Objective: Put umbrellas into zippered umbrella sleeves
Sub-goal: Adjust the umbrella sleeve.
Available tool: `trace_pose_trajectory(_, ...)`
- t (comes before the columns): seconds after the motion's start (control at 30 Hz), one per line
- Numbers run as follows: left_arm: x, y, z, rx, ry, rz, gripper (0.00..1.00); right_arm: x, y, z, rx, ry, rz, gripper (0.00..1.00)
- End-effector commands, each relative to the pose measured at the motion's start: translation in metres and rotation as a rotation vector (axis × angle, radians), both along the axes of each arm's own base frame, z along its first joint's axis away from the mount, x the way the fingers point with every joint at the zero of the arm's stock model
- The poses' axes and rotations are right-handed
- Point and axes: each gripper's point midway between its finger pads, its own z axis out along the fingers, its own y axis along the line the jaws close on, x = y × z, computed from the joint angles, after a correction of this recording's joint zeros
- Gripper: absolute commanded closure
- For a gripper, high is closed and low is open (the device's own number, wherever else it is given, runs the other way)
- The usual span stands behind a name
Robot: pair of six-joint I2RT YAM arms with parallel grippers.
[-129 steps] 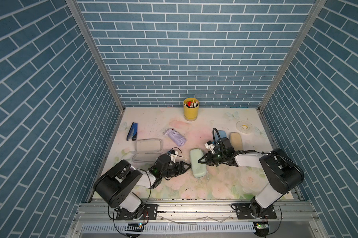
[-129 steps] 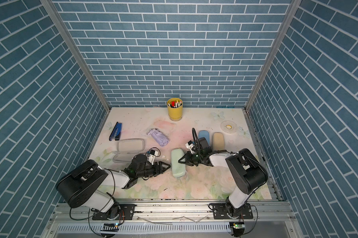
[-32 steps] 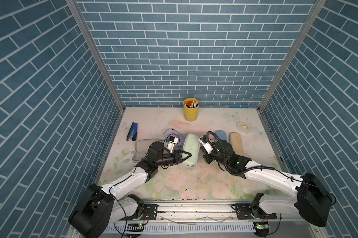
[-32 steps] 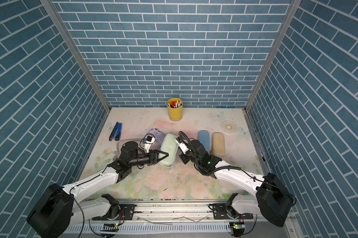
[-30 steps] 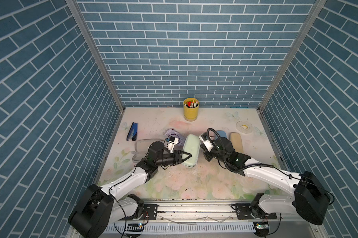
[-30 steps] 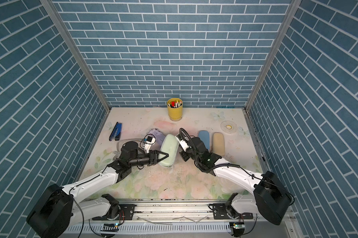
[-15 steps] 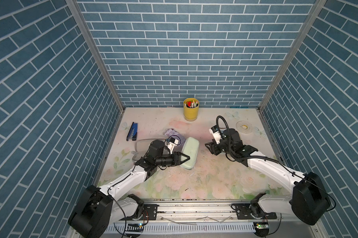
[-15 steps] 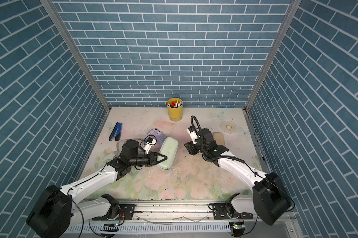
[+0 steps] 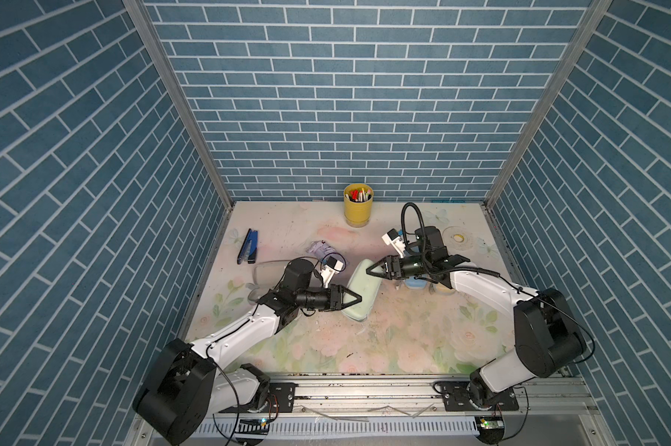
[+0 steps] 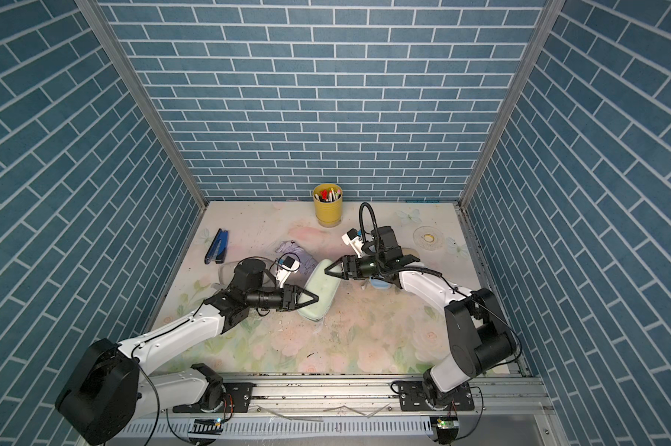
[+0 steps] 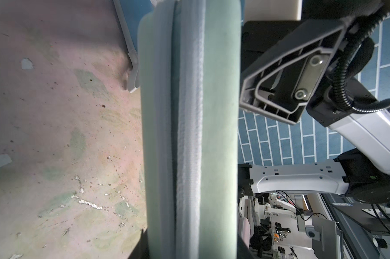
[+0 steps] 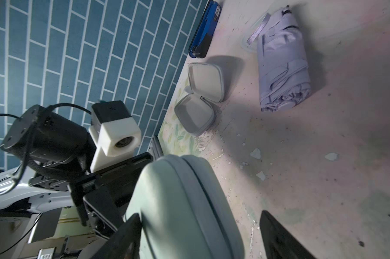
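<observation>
A closed mint green sleeve [image 9: 364,287] [image 10: 320,293] is held slanted above mid-table. My left gripper [image 9: 359,298] [image 10: 316,298] [image 11: 191,249] is shut on the end nearer the front, and the zip seam [image 11: 189,134] runs straight away from its jaws. My right gripper [image 9: 367,271] [image 10: 325,272] [image 12: 200,237] stands open at the sleeve's far end [image 12: 185,201], with a gap to one finger [image 12: 279,237]. Behind them lies a lilac umbrella [image 9: 320,249] [image 12: 281,67]. An open sleeve with a grey-white inside [image 12: 200,96] [image 9: 266,268] rests by the left wall.
A light blue sleeve [image 9: 417,285] [image 10: 380,284] shows partly under the right arm. A dark blue stapler [image 9: 248,247] [image 12: 204,33] lies at the back left. A yellow pen cup [image 9: 358,206] stands at the back wall, and a clear disc [image 9: 457,239] sits at the back right.
My right gripper opened, swung away to the right, then came back to the mint green sleeve's far end. The left gripper closed on the sleeve; the sleeve turned slightly.
</observation>
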Motion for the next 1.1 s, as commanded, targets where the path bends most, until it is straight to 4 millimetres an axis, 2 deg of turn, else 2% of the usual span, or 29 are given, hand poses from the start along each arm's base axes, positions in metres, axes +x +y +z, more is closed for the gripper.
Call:
trace_pose_trajectory(0.0, -0.002, -0.016, 0.041, -0.115, -0.132, -0.112, 0.74, -0.022, 0.019, 0.023, 0.103, 0.043, 0.154, 0.24)
trace_pose_trajectory(0.1, 0.0, -0.019, 0.043, -0.123, -0.143, -0.128, 0.73, -0.028, 0.024, 0.021, 0.106, 0.062, 0.183, 0.34)
trace_pose_trajectory(0.17, 0.004, -0.018, 0.045, -0.112, -0.162, -0.117, 0.71, -0.026, 0.025, 0.02, 0.112, 0.069, 0.176, 0.44)
trace_pose_trajectory(0.23, 0.011, -0.016, 0.048, -0.096, -0.183, -0.086, 0.63, -0.02, 0.025, 0.019, 0.107, 0.073, 0.142, 0.54)
trace_pose_trajectory(0.3, 0.024, -0.007, 0.049, -0.067, -0.203, -0.007, 0.48, -0.007, 0.025, 0.021, 0.118, 0.085, 0.082, 0.65)
trace_pose_trajectory(0.4, 0.056, 0.03, 0.042, -0.037, -0.192, 0.246, 0.31, 0.02, 0.023, 0.033, 0.169, 0.094, -0.056, 0.8)
trace_pose_trajectory(0.47, 0.072, 0.061, 0.039, -0.06, -0.172, 0.452, 0.21, 0.038, 0.021, 0.042, 0.196, 0.089, -0.16, 0.85)
trace_pose_trajectory(0.53, 0.077, 0.08, 0.031, -0.064, -0.154, 0.596, 0.15, 0.053, 0.018, 0.049, 0.221, 0.094, -0.264, 0.89)
trace_pose_trajectory(0.6, 0.075, 0.087, 0.025, -0.093, -0.129, 0.68, 0.11, 0.067, 0.013, 0.052, 0.239, 0.111, -0.371, 0.91)
trace_pose_trajectory(0.67, 0.072, 0.086, 0.018, -0.108, -0.115, 0.711, 0.05, 0.079, 0.005, 0.053, 0.263, 0.13, -0.483, 0.92)
trace_pose_trajectory(0.73, 0.07, 0.079, 0.015, -0.122, -0.088, 0.709, 0.01, 0.082, 0.004, 0.053, 0.275, 0.148, -0.544, 0.93)
trace_pose_trajectory(0.9, 0.076, 0.066, 0.006, -0.171, -0.039, 0.703, 0.01, 0.073, 0.015, 0.055, 0.286, 0.152, -0.59, 0.95)
trace_pose_trajectory(1.07, 0.088, 0.056, 0.009, -0.25, -0.022, 0.705, 0.03, 0.06, 0.034, 0.059, 0.356, 0.208, -0.573, 0.96)
